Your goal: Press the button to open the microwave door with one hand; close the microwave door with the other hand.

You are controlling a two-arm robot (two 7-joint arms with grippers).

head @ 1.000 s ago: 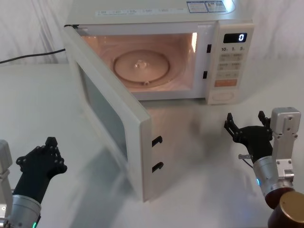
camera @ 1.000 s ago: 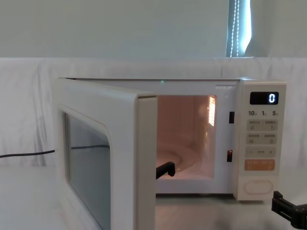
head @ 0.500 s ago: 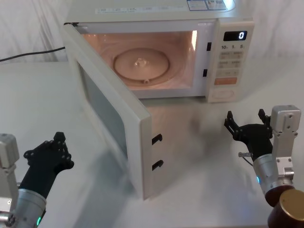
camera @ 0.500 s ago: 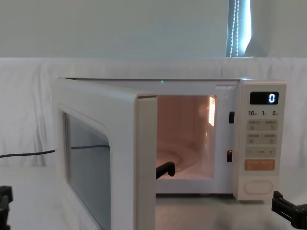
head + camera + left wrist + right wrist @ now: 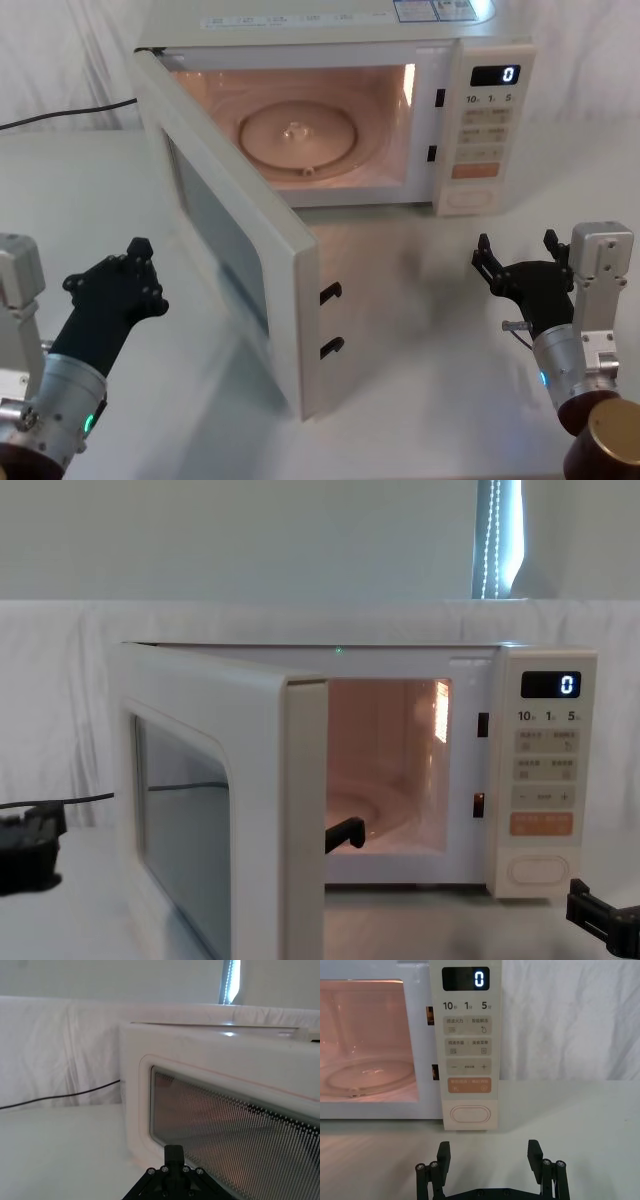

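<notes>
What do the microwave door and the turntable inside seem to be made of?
Door: cream frame looks like glossy moulded plastic with rounded edges; its window seems glass over a fine dotted mesh. Turntable: probably clear glass, since it shines and the cavity floor shows through.

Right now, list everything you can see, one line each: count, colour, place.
microwave: one, cream, at the back of the table, cavity lit.
door: one, cream with dark window, swung open toward the robot's left.
turntable: one, glass, inside the cavity.
display: one, black, showing 0, top of the control panel.
orange key: one, above the button.
button: one, cream, bottom of the panel.
cable: one, black, behind the microwave on the left.
table: one, white.
left pincer: black, outside the open door.
right pincer: black, open, before the button, not touching.
</notes>
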